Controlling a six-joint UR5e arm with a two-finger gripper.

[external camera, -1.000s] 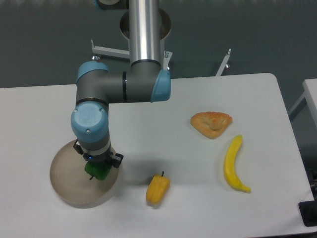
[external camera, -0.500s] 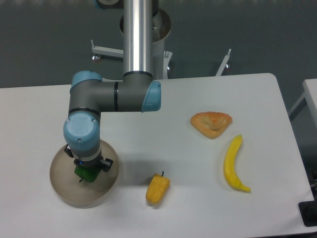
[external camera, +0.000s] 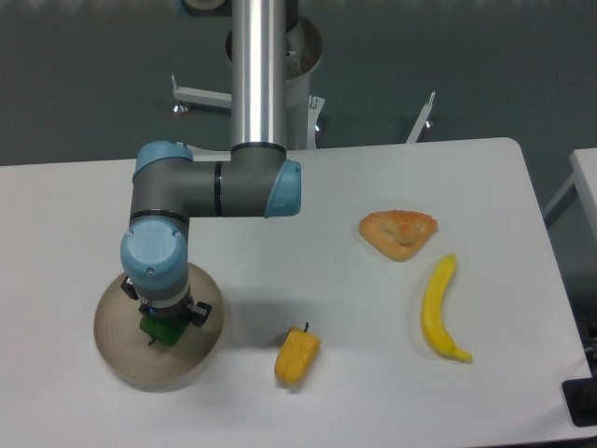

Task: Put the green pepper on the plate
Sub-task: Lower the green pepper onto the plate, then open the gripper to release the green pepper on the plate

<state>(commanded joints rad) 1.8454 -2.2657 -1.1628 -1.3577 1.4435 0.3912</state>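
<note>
Gripper (external camera: 160, 320) holds green pepper (external camera: 160, 329) over plate (external camera: 117, 350)

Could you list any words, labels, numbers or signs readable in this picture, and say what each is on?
None can be read: no text shows on the arm, the plate, the green pepper, the yellow pepper, the banana, the pastry or the table.

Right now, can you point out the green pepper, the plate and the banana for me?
green pepper (external camera: 160, 329), fixed camera, on its visible lower body below the wrist.
plate (external camera: 112, 347), fixed camera, on its bare left part.
banana (external camera: 436, 308), fixed camera, on its middle.
</note>
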